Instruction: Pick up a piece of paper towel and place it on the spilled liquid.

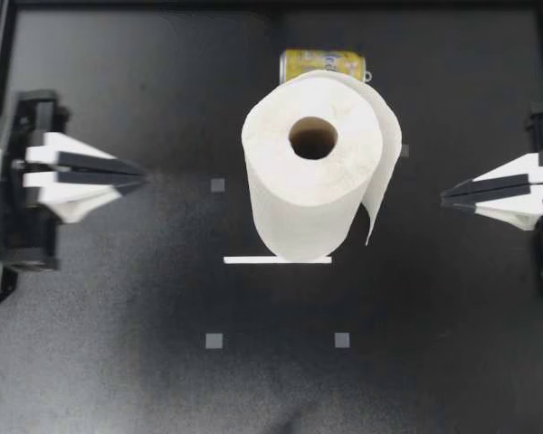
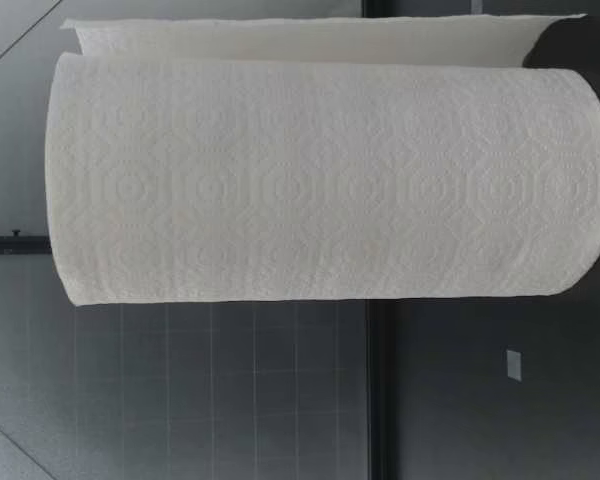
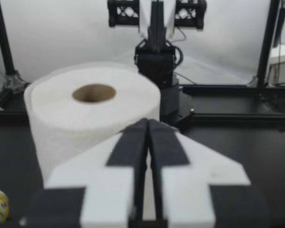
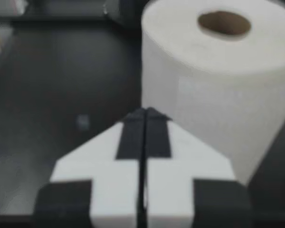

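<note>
Progress: not begun | our left gripper (image 1: 138,178) and right gripper (image 1: 447,196) were pinched closed, empty, well apart from the paper towel roll (image 1: 294,203) | we saw no sheet torn off and no spill.

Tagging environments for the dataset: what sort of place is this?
Probably a lab robot workcell: a black table with grey marker squares, my left gripper and my right gripper flanking a paper towel roll.

Embossed, matt white paper towel roll (image 1: 312,176); glossy yellow metal can (image 1: 323,64); smooth matt black table (image 1: 118,298).
</note>
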Tool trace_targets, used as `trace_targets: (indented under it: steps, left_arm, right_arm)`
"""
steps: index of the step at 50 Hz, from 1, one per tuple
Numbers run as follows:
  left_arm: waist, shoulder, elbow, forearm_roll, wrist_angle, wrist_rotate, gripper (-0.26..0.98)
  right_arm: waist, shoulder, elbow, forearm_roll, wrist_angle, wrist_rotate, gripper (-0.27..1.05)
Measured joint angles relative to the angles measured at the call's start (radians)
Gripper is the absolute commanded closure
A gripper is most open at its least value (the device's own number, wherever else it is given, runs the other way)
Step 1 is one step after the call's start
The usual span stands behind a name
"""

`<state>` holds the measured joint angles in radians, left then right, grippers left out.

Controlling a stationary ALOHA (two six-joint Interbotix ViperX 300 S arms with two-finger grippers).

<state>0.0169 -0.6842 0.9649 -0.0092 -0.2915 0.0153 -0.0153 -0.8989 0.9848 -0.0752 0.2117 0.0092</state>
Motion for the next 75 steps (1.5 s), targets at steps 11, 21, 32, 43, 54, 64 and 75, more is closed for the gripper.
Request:
trace_targets:
  steps: [11, 21, 32, 43, 54, 64, 75]
  left_arm:
    - [0.046, 0.196, -0.133, 0.000, 0.003, -0.005, 0.61]
    - [0.084, 0.341, -0.265, 0.005, 0.086, -0.002, 0.61]
    - [0.101, 0.428, -0.362, 0.009, 0.160, 0.041, 0.61]
    - [0.114, 0.439, -0.374, 0.009, 0.183, 0.043, 0.61]
    - [0.115, 0.437, -0.383, 0.009, 0.256, 0.041, 0.61]
    - [0.117, 0.442, -0.390, 0.009, 0.273, 0.043, 0.61]
    - [0.117, 0.446, -0.393, 0.008, 0.275, 0.043, 0.61]
  right_arm:
    - [0.000, 0.032, -0.104, -0.081, 0.270, 0.018, 0.76]
    - [0.077, 0.098, -0.186, -0.224, 0.525, 0.156, 0.77]
    - [0.428, 0.235, -0.238, -0.730, 0.896, 0.680, 0.77]
    - [0.750, 0.370, -0.247, -1.112, 1.192, 1.230, 0.77]
    - [0.775, 0.589, -0.249, -1.253, 1.212, 1.637, 0.74]
    - [0.776, 0.719, -0.250, -1.321, 1.249, 1.945, 0.47]
    - [0.738, 0.841, -0.261, -1.327, 1.262, 2.114, -0.02]
